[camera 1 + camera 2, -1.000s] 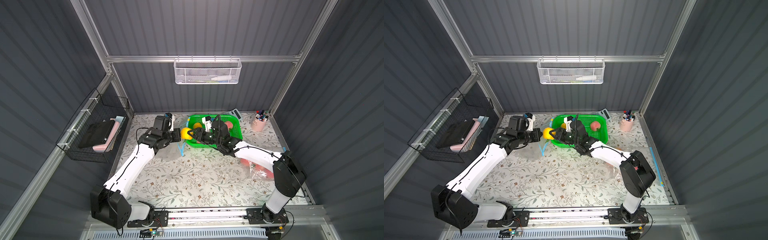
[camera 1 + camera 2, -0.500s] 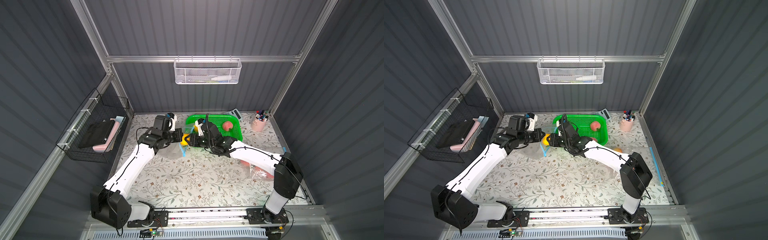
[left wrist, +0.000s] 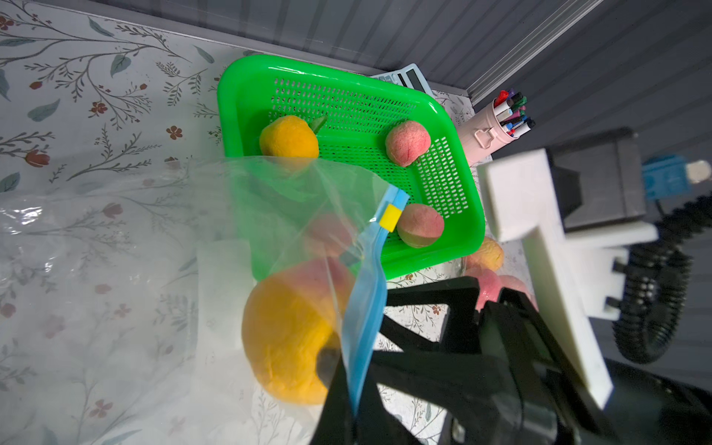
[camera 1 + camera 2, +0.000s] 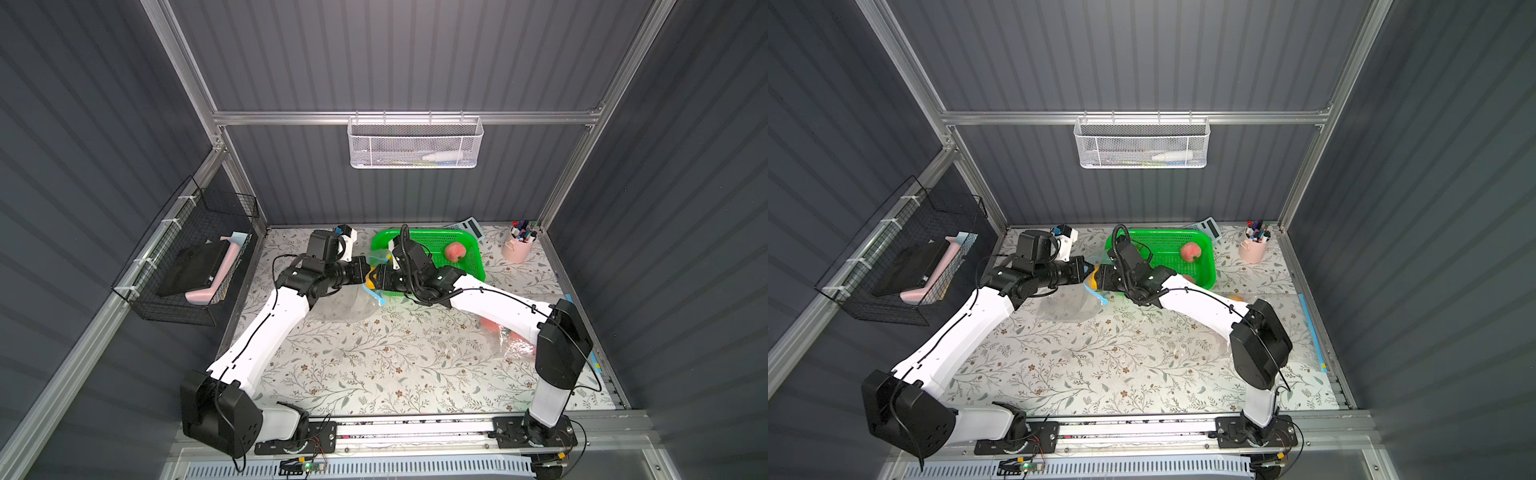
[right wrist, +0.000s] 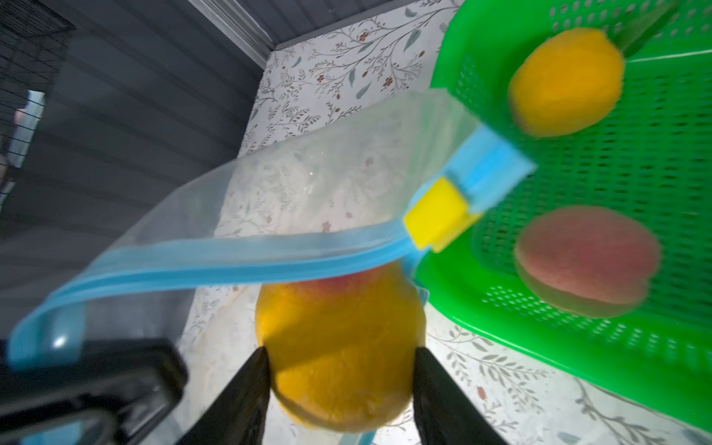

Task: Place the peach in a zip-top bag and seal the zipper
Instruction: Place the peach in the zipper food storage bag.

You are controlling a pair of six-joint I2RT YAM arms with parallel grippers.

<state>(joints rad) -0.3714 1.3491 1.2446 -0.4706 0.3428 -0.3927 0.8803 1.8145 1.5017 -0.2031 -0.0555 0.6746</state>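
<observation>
Yellow-orange with a red blush, the peach (image 5: 339, 385) is clamped between the fingers of my right hand (image 5: 341, 352). It sits at the mouth of the zip-top bag (image 5: 308, 181), just under the blue zipper strip (image 5: 231, 258); how far inside, I cannot tell. My left hand (image 3: 352, 400) is closed, pinching that strip to hold the mouth up. I judge the fruit soft-skinned, so a light grip across its widest part suits it. The bag is thin, limp and slippery, best taken by the stiffer strip near the yellow slider (image 5: 439, 215).
</observation>
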